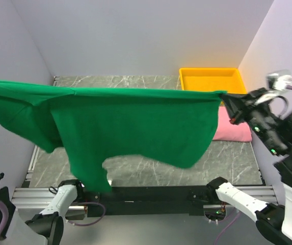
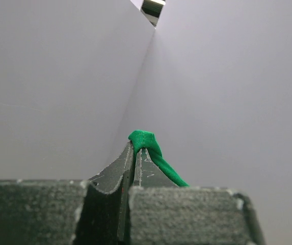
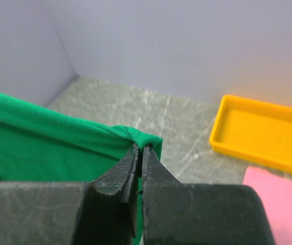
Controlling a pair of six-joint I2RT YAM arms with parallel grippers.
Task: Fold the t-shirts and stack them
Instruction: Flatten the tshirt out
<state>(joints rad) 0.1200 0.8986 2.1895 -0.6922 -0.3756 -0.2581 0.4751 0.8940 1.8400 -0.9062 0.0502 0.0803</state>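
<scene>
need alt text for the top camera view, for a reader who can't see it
A green t-shirt hangs stretched wide above a grey marble table, its right end pinched in the right gripper and its left end running out of frame. On the table's right side lie a folded pink t-shirt and a yellow tray.

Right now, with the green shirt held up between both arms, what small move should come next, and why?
The green t-shirt hangs spread in the air, pinched at its top edge by the left end effector and right end effector. Probably lower both together to lay it flat on the table.
</scene>
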